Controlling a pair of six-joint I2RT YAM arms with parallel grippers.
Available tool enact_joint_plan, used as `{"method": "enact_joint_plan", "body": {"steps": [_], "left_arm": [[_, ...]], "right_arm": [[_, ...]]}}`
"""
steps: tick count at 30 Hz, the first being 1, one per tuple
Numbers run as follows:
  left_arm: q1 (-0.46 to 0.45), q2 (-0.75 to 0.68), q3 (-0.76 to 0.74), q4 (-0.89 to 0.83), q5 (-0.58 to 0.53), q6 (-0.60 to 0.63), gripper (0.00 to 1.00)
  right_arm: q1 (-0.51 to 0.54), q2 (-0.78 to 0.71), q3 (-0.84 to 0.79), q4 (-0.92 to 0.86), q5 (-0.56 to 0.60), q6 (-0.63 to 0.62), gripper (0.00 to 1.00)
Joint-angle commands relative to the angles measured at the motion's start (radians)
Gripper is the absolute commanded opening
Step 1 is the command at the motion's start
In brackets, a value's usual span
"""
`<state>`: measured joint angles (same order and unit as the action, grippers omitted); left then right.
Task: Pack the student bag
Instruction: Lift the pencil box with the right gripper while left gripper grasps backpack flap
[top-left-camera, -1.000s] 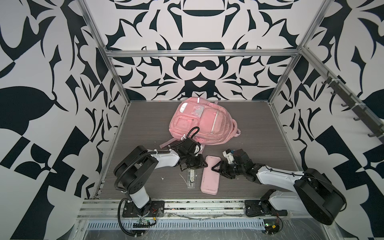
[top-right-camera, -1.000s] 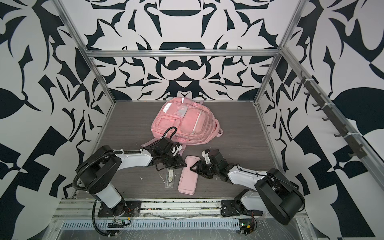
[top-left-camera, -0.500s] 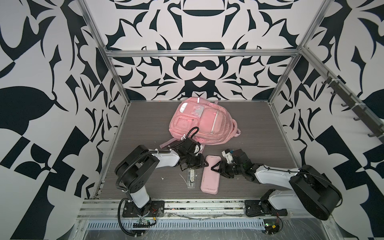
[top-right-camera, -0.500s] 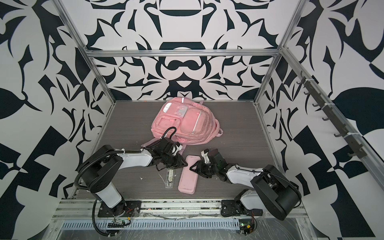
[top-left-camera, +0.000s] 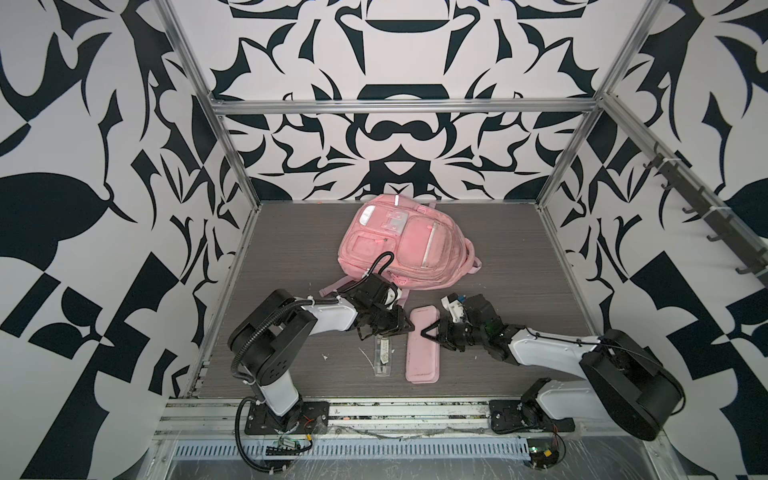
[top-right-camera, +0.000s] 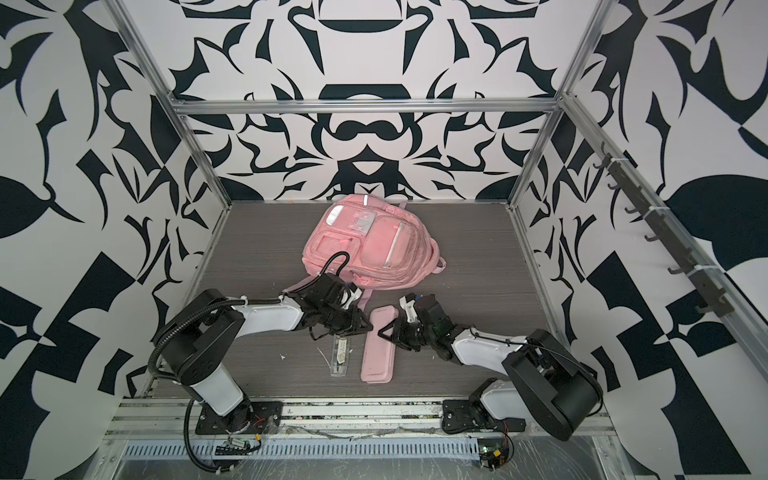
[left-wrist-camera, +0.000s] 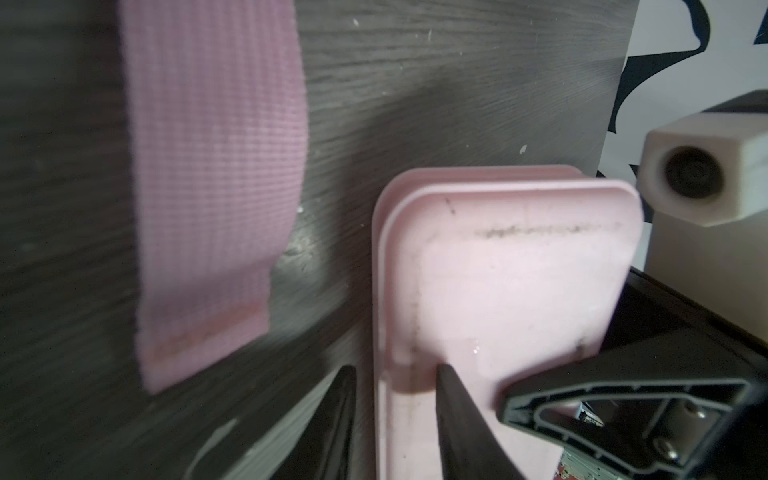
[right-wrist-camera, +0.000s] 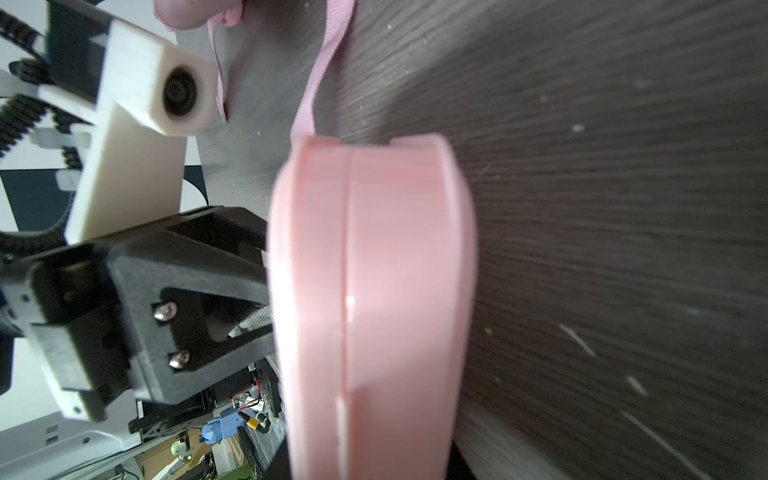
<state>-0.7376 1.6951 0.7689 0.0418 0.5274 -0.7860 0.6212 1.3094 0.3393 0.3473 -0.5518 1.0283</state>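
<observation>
Shut pencil case (top-left-camera: 422, 349), contents hidden: left gripper (top-left-camera: 403, 328) straddles its rim, jaws parted; right gripper (top-left-camera: 430, 332) grips it; student bag (top-left-camera: 407, 245) behind.

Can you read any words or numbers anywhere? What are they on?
Nothing can be read anywhere.
On the student bag: no words showing.
On the pencil case: plain pink, only smudges.
On the clear flat item: a pale label, too small to read.

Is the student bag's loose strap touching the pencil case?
Apart. The left wrist view shows bare table between the student bag's strap and the pencil case.
</observation>
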Motion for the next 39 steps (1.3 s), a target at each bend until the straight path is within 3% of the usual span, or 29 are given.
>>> {"method": "enact_joint_plan", "body": {"steps": [1,7,11,16,24,29,35,39], "left_arm": [[0.016,-0.062,0.06,-0.131,-0.037,0.071,0.37],[0.018,-0.09,0.25,-0.35,-0.158,0.224,0.4],[0.018,-0.048,0.39,-0.453,-0.241,0.305,0.42],[0.018,0.059,0.616,-0.588,-0.36,0.383,0.44],[-0.015,0.277,0.998,-0.804,-0.525,0.487,0.49],[-0.075,0.484,1.308,-1.031,-0.7,0.558,0.51],[-0.143,0.636,1.509,-1.105,-0.818,0.611,0.55],[-0.198,0.73,1.631,-1.151,-0.967,0.676,0.59]], "right_arm": [[-0.019,-0.063,0.047,0.011,-0.04,-0.021,0.23],[-0.142,-0.167,0.085,-0.113,-0.089,-0.075,0.18],[-0.28,-0.224,0.117,-0.2,-0.141,-0.117,0.14],[-0.461,-0.249,0.203,-0.344,-0.169,-0.177,0.12],[-0.726,-0.211,0.318,-0.392,-0.273,-0.188,0.11],[-0.807,-0.178,0.323,-0.381,-0.307,-0.176,0.1],[-0.835,-0.185,0.306,-0.395,-0.327,-0.186,0.1],[-0.836,-0.213,0.313,-0.475,-0.293,-0.238,0.1]]}}
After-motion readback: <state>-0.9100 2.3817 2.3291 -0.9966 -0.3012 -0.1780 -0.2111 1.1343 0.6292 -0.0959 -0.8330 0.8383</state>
